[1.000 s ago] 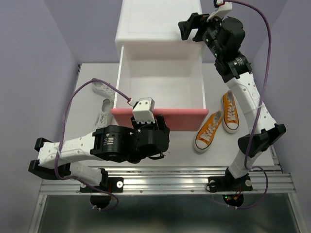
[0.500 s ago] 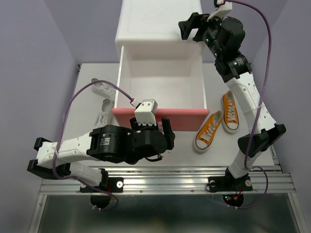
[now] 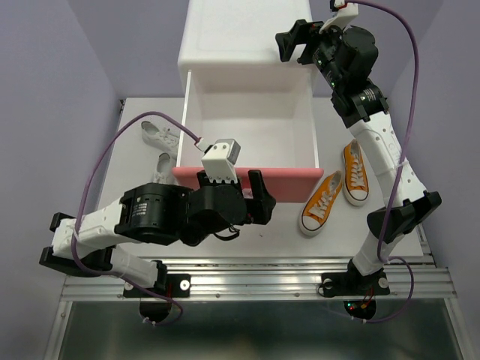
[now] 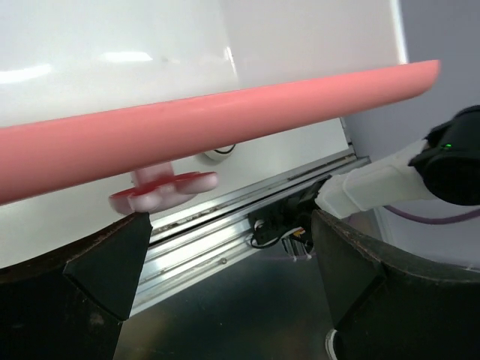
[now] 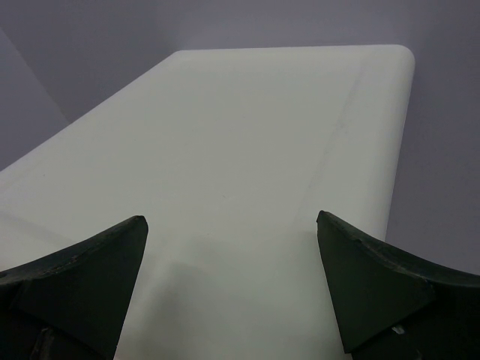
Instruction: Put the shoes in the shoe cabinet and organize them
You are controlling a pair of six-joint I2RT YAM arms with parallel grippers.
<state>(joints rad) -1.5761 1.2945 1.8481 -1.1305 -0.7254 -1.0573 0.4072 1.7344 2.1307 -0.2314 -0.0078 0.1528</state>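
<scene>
The white shoe cabinet stands at the back with its upper drawer pulled out and nothing inside. The drawer's pink front faces me. My left gripper is open and empty just in front of and below that front. In the left wrist view the pink front runs overhead and the knob sits up left, outside the jaws. Two orange shoes lie right of the drawer. Two white shoes lie left of it, partly hidden. My right gripper is open over the cabinet top.
The aluminium rail runs along the table's near edge, also seen in the left wrist view. The right arm's base stands at the near right. The left arm's purple cable loops over the white shoes.
My left arm has swung, moving its gripper a little right along the pink front and covering more of the nearer white shoe. The drawer, orange shoes and right arm have not moved.
</scene>
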